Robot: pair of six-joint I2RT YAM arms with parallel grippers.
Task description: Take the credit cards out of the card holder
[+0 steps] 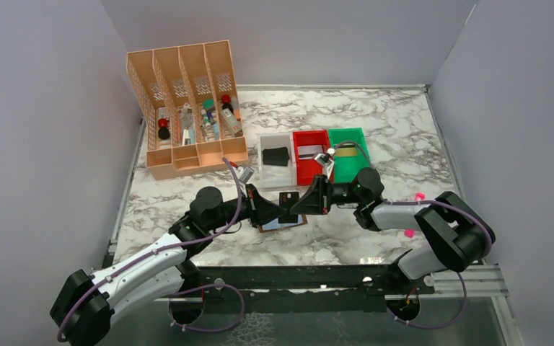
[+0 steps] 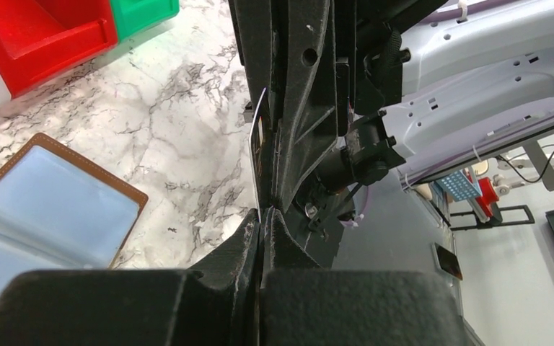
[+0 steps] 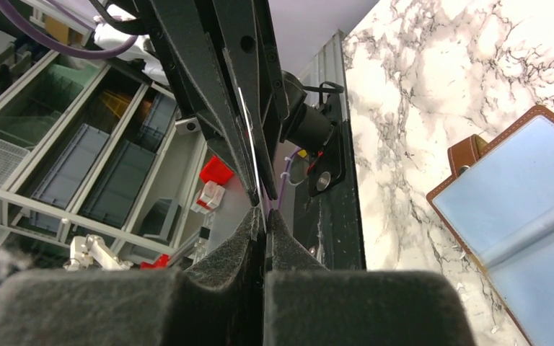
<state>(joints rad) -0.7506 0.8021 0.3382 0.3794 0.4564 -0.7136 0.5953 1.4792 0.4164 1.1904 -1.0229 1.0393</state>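
**A:** Quick check on the left gripper (image 2: 260,216): loose or clenched?

**B:** Clenched. Tips pressed together on one end of a card (image 1: 286,197). Held up flat, off the table (image 1: 389,130).

**A:** And the right gripper (image 3: 265,216)?

**B:** Same deal, pinched tight on the opposite end of that same card. Nose to nose with the left one, so basically a two-sided grab.

**A:** And the holder (image 2: 58,205)?

**B:** Lying open and flat on the marble just below the two grippers, shiny clear sleeves facing up, brown edge all round. Apart from both sets of fingers. Can't tell whether any more cards sit in those sleeves, too much glare.

**A:** Anything else nearby?

**B:** White bin (image 1: 265,171), red bin (image 1: 301,173) and green bin (image 1: 361,164) in a row just behind, side by side. Dark flat thing in the white one, something greyish in the red, something gold-ish in the green. Also a peach organizer (image 1: 187,155) further back on the left, with small odds and ends in its slots.
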